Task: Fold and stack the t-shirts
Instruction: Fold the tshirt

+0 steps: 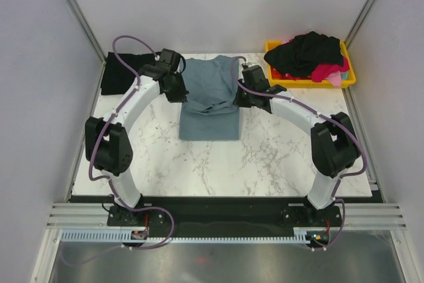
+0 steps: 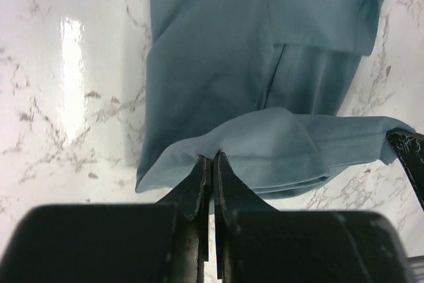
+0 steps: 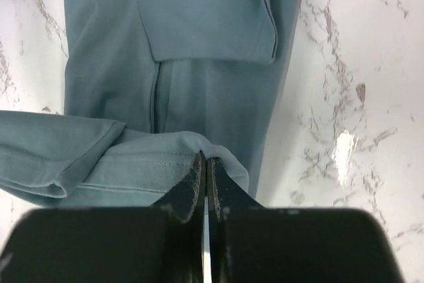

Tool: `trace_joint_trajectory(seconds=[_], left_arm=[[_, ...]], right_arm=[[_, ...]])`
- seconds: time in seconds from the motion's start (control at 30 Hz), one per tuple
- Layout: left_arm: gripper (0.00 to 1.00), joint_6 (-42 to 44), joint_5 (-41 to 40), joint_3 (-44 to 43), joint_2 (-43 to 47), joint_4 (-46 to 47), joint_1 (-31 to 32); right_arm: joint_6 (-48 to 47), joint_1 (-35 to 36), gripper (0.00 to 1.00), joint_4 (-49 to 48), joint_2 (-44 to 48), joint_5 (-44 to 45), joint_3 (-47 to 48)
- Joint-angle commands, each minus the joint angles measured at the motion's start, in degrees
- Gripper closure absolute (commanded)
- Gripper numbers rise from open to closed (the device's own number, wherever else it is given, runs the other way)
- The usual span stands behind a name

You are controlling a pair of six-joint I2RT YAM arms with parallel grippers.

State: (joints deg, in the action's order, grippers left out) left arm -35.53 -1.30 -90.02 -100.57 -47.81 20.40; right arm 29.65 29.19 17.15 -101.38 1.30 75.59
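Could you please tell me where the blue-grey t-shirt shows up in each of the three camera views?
Top external: blue-grey t-shirt lies at the table's centre-back, between both arms.
Left wrist: t-shirt fills the upper centre and right, its lifted edge pinched in the left gripper.
Right wrist: t-shirt fills the upper left and centre, edge pinched in the right gripper.
Shared landmark: the white marble table beside it.

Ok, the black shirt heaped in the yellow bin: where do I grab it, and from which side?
Pinch the raised crest of the black shirt, coming straight down from above. It is crumpled into a mound higher than the walls of the yellow bin, which would likely block a sideways approach, and no flat hem shows.
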Motion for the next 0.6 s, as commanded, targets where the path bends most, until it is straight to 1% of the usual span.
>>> trace_joint_trajectory(seconds=[0.0, 0.03, 0.1, 0.13, 0.2, 0.23, 0.27, 0.3, 0.33, 0.37, 0.4, 0.43, 0.47, 0.5, 0.53, 0.57], left_arm=[[0.98, 4.24, 3.85, -5.78, -4.00, 1.67, -2.03], [0.98, 4.50, 4.28, -6.57, -6.63, 1.67, -2.38], [0.98, 4.59, 4.73, -8.59, -9.01, 1.41, -3.26], [0.95, 4.76, 4.99, -9.12, -10.33, 1.14, -3.70], [0.90, 4.68, 5.43, -12.80, -15.68, -0.52, -5.45], [0.82, 4.59, 7.17, -17.43, -20.66, -3.75, -6.16], [0.70, 4.76, 7.80, -20.00, -22.80, -5.00, -6.86], [0.56, 4.94, 8.76, -22.46, -24.65, -5.88, -7.74], [0.36, 6.68, 10.25, -24.74, -26.67, -5.80, -8.01], [0.27, 7.48, 11.14, -30.77, -28.43, -7.28, -8.10], [0.15, 7.75, 10.10, -35.09, -32.54, -9.73, -8.36], [0.11, 7.23, 9.05, -39.84, -34.41, -12.28, -8.71], [0.11, 6.62, 8.51, -46.85, -35.64, -14.83, -9.15], [0.12, 5.83, 8.77, -48.22, -35.48, -16.59, -10.20], [0.13, 4.34, 8.51, -48.15, -34.00, -16.44, -10.56], [0.14, 4.15, 6.51, -45.71, -31.81, -15.83, -10.65]], right_arm=[[-2.58, -1.59, 1.00, -1.68, -3.20, -3.67, 5.87], [-2.75, -1.85, 1.00, -1.33, -4.95, -3.85, 7.45], [-3.02, -2.38, 1.00, -1.15, -6.98, -4.38, 9.04], [-3.11, -2.56, 1.00, -0.19, -9.33, -4.29, 10.79], [-2.23, -3.61, 0.94, 1.22, -13.64, -3.85, 13.95], [-1.88, -4.31, 0.75, 2.18, -15.14, -3.76, 15.19], [-1.88, -4.66, 0.62, 2.54, -16.64, -3.76, 16.59], [-1.96, -5.10, 0.59, 2.98, -18.39, -3.67, 18.43], [-1.79, -5.46, 0.57, 4.98, -21.63, -2.80, 22.98], [-1.61, -6.33, 0.46, 6.05, -23.32, -2.62, 25.54], [-1.70, -6.69, 0.39, 6.67, -24.81, -2.71, 28.09], [-1.96, -7.12, 0.35, 8.15, -27.35, -3.23, 33.51], [-2.14, -7.91, 0.33, 9.04, -28.33, -3.23, 36.09], [-2.66, -8.36, 0.32, 10.09, -28.78, -3.41, 38.38], [-3.01, -8.79, 0.32, 11.58, -28.43, -3.93, 41.45], [-3.37, -9.41, 0.32, 11.85, -27.39, -3.68, 41.65]])
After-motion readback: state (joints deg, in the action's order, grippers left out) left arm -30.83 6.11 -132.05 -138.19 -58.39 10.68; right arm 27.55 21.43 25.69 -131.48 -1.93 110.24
